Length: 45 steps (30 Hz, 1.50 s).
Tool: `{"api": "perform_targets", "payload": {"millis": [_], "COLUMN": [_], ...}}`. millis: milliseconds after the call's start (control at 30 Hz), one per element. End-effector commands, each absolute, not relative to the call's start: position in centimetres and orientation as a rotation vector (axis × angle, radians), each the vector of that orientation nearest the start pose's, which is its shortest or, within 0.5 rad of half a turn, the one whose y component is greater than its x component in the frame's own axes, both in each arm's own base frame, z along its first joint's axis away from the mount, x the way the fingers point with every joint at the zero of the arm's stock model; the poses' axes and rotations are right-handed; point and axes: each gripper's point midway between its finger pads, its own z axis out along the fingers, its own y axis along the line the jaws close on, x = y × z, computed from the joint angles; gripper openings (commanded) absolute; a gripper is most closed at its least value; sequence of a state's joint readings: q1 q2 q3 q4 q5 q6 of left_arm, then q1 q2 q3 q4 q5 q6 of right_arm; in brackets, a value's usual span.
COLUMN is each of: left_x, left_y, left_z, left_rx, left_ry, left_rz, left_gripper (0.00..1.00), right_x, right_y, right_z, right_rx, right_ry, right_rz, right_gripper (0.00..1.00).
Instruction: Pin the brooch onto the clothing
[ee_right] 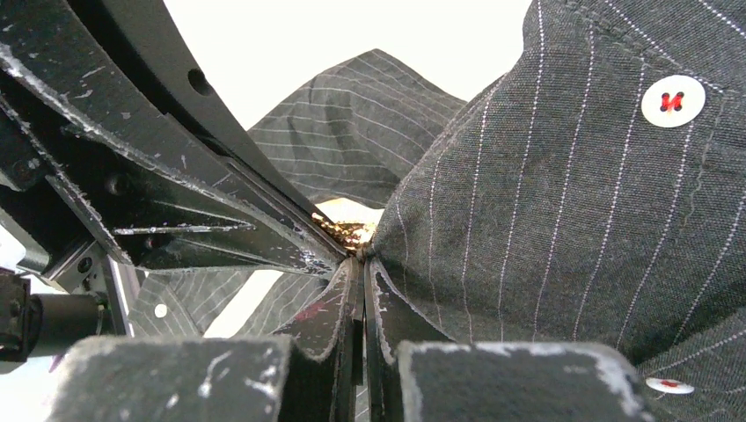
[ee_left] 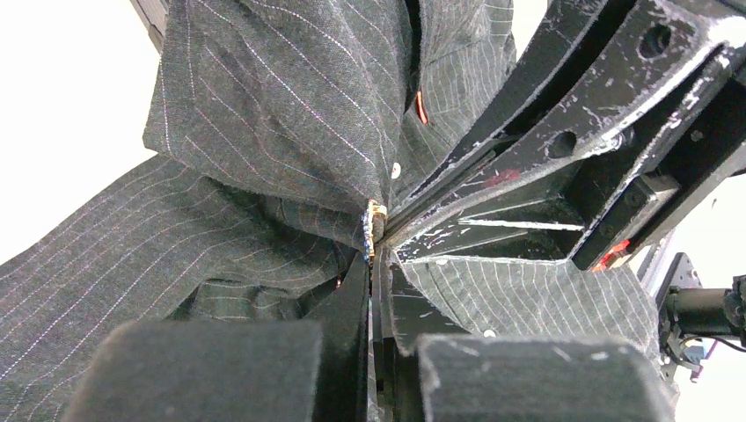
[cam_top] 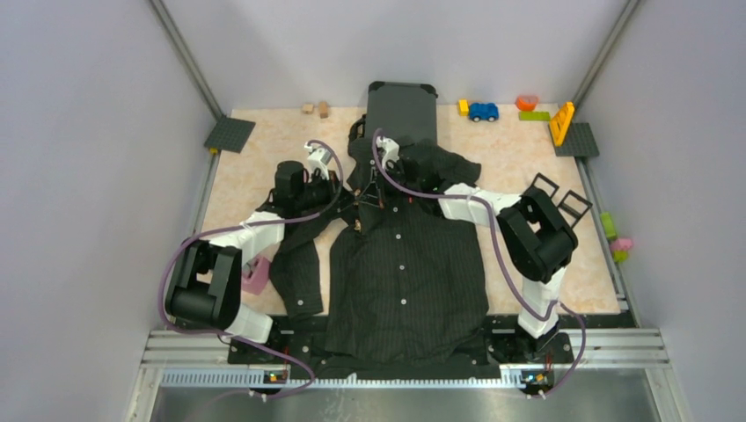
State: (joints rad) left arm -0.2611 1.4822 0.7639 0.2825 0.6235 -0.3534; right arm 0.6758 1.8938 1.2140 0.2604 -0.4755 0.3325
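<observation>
- Brooch point(ee_left: 374, 230): one small gold piece, held at the tips of the closed left gripper point(ee_left: 376, 257). It is pressed against the black pinstriped shirt point(cam_top: 405, 281) just below the collar, toward the far middle of the bench point(cam_top: 528, 176).
- The right gripper point(ee_right: 359, 264) meets the brooch tip to tip. Its jaws are shut too, apparently nipping a fold of cloth. That tents the fabric and likely gives the pin something firm to pass through.
- Whether the pin has gone through the cloth cannot be seen.
- The one shirt lies front up, hem near and collar far, so both arms can reach the chest.
- One dark suitcase point(cam_top: 401, 105) stands behind the collar.
- Two wooden blocks point(cam_top: 315, 108) lie far left, one blue toy car point(cam_top: 483, 112) far right, and two grey baseplates point(cam_top: 229, 134) sit at the far corners.
</observation>
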Motion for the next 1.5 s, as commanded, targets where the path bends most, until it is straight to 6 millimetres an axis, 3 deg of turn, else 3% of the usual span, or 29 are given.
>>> {"api": "perform_targets", "payload": {"millis": [0, 667, 1133, 1467], "left_x": [31.7, 28.9, 31.1, 31.3], "left_y": [-25.7, -25.8, -22.9, -21.7], "left_z": [18.7, 20.4, 20.2, 21.2], "left_rx": [0.589, 0.651, 0.34, 0.239], "left_ry": [1.849, 1.768, 1.818, 1.762], "left_rz": [-1.255, -1.282, -1.073, -1.037], "left_gripper": [0.0, 0.0, 0.0, 0.0], "right_x": [35.3, 38.6, 39.0, 37.9], "right_y": [42.1, 39.7, 37.7, 37.1], "right_z": [14.8, 11.3, 12.4, 16.2], "right_rx": [-0.742, -0.512, -0.424, -0.432], "right_ry": [1.917, 2.114, 2.101, 2.009], "right_rz": [1.161, 1.232, 1.164, 1.187], "right_gripper": [0.0, 0.0, 0.0, 0.0]}}
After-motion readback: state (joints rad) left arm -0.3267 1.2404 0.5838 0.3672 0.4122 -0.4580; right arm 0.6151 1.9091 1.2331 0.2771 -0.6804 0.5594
